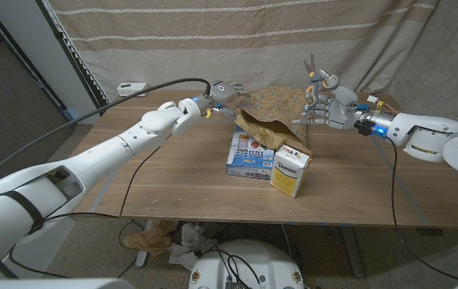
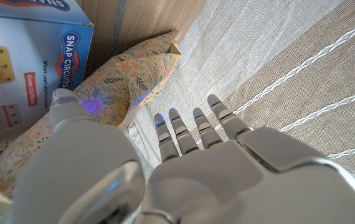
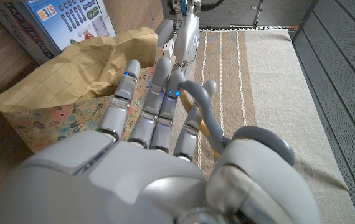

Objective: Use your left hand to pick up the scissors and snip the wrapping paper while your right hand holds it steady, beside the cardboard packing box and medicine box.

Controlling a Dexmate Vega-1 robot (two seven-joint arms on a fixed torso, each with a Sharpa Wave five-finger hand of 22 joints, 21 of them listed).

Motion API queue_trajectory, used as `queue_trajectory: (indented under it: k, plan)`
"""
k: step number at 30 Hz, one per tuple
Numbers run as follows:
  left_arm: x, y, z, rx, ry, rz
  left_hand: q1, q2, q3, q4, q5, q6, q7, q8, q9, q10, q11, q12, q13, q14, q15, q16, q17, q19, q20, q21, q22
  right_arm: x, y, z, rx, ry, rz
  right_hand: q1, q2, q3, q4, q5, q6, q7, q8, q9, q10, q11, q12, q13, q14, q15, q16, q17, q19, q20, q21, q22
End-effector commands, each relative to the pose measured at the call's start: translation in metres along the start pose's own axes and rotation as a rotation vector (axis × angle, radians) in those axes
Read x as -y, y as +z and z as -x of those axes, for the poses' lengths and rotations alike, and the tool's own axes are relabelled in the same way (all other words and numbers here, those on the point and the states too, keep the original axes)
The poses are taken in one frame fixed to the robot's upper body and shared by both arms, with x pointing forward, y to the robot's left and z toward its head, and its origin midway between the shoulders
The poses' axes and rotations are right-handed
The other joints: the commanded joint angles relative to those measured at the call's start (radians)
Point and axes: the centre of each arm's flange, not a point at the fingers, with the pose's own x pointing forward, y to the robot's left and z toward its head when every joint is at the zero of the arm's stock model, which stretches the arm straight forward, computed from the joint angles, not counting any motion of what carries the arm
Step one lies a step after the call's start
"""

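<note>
The scissors (image 1: 313, 76), grey-handled, stand blades-up in my right hand (image 1: 325, 104), which holds them by the handle loops (image 3: 252, 140) at the table's far right. The wrapping paper (image 1: 265, 116), floral outside and brown inside, lies crumpled at the far middle, just left of that hand; its brown side (image 3: 71, 74) shows past the fingers. My left hand (image 1: 225, 90) hovers at the paper's far left edge with fingers (image 2: 196, 127) stretched out and nothing in them; the floral paper (image 2: 115, 81) lies by its thumb. I cannot tell whether it touches.
A blue Snap Circuits box (image 1: 249, 156) and a yellow-white box (image 1: 291, 170) stand in front of the paper near the table's middle. A small white device (image 1: 130, 88) sits at the far left corner. A striped curtain (image 1: 213, 32) hangs behind the table.
</note>
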Motion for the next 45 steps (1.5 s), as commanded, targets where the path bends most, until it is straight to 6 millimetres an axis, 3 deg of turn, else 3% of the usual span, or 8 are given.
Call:
queue_trajectory:
  k: [1,17,21,24,25,27,29,45]
  plan:
    - [0.006,0.002,-0.005,-0.013,0.011,-0.006,0.02,0.006,-0.001,-0.004,0.004,0.009,-0.003,-0.006,0.001,0.011,-0.001,0.004,0.004,0.012,-0.152,0.004,0.002,0.005,-0.015,0.002,0.002,0.001,0.002,-0.002,-0.006,0.003,-0.001,-0.039,-0.033,-0.053,0.045,-0.003,-0.163,0.232,-0.044,0.004,0.022,-0.015,0.613,0.006,0.006,-0.074,0.0,0.003,0.005,0.001,-0.001,0.001]
    - [0.011,0.007,-0.016,0.027,0.015,0.014,0.144,0.077,0.037,-0.029,0.067,-0.094,-0.003,-0.065,0.001,0.032,-0.004,-0.009,0.003,0.032,-0.171,0.001,-0.001,0.021,-0.034,0.003,0.0,0.0,0.002,0.0,-0.001,0.002,-0.003,-0.053,-0.039,-0.061,0.051,-0.005,-0.164,0.232,-0.062,0.008,0.024,-0.016,0.606,-0.004,0.006,-0.075,-0.013,-0.006,0.005,0.004,-0.002,0.0]
    - [0.01,0.007,-0.018,0.025,0.017,0.013,0.203,0.096,0.059,-0.039,0.088,-0.105,-0.003,-0.069,0.004,0.082,0.041,0.001,-0.001,0.054,-0.149,0.003,-0.003,0.033,-0.042,0.004,-0.001,0.0,0.001,0.001,0.0,0.003,-0.005,-0.053,-0.039,-0.061,0.051,-0.004,-0.164,0.232,-0.066,0.007,0.024,-0.016,0.606,-0.004,0.011,-0.077,-0.015,-0.009,0.005,0.005,-0.003,0.0]
    - [0.01,0.008,-0.019,0.025,0.009,0.002,0.215,0.098,0.063,-0.039,0.092,-0.096,-0.002,-0.064,0.006,0.109,0.037,0.007,-0.003,0.064,-0.157,0.004,-0.003,0.035,-0.041,0.003,-0.001,0.0,0.001,0.001,0.004,0.005,-0.001,-0.054,-0.039,-0.061,0.051,-0.004,-0.161,0.232,-0.074,0.003,0.024,-0.015,0.6,-0.013,0.01,-0.073,-0.018,-0.011,0.005,0.004,-0.003,0.0]
    - [0.01,0.009,-0.019,0.029,0.007,0.002,0.23,0.099,0.066,-0.034,0.097,-0.062,-0.003,-0.051,0.008,0.119,0.001,0.002,-0.002,0.083,-0.169,0.005,-0.002,0.036,-0.04,0.002,-0.002,0.0,0.001,0.001,0.0,0.004,-0.009,-0.053,-0.039,-0.06,0.051,-0.004,-0.161,0.232,-0.075,0.004,0.024,-0.015,0.601,-0.012,0.01,-0.073,-0.018,-0.011,0.005,0.005,-0.003,0.0]
    - [0.01,0.01,-0.019,0.033,0.006,0.008,0.241,0.104,0.07,-0.029,0.101,-0.006,-0.001,-0.032,0.011,0.134,-0.004,0.002,0.001,0.129,-0.175,0.016,0.0,0.039,-0.039,0.001,-0.001,0.0,0.0,0.002,0.003,0.008,-0.006,-0.052,-0.038,-0.06,0.051,-0.004,-0.161,0.232,-0.075,0.004,0.024,-0.015,0.601,-0.012,0.011,-0.075,-0.018,-0.01,0.006,0.006,-0.003,0.0]
    - [0.011,0.012,-0.019,0.031,0.003,0.009,0.261,0.108,0.073,-0.019,0.099,0.201,0.0,0.031,0.015,0.216,-0.002,0.014,0.01,0.19,-0.18,0.014,0.003,0.074,-0.055,0.009,0.002,0.0,0.0,0.002,0.002,0.006,-0.009,-0.051,-0.037,-0.059,0.051,-0.004,-0.16,0.232,-0.077,0.005,0.024,-0.015,0.6,-0.014,0.009,-0.076,-0.018,-0.007,0.006,0.006,-0.003,0.0]
    - [0.009,0.021,-0.022,0.015,-0.021,0.009,0.252,0.116,0.069,-0.006,0.093,0.27,-0.003,0.033,0.006,0.289,0.004,0.027,0.009,0.278,-0.186,0.024,0.003,0.134,-0.068,0.027,0.004,-0.004,0.0,0.01,0.01,0.008,-0.009,-0.055,-0.035,-0.061,0.053,-0.004,-0.148,0.232,-0.086,0.013,0.03,-0.013,0.606,-0.007,0.017,-0.081,-0.024,-0.008,0.006,0.006,-0.004,-0.001]
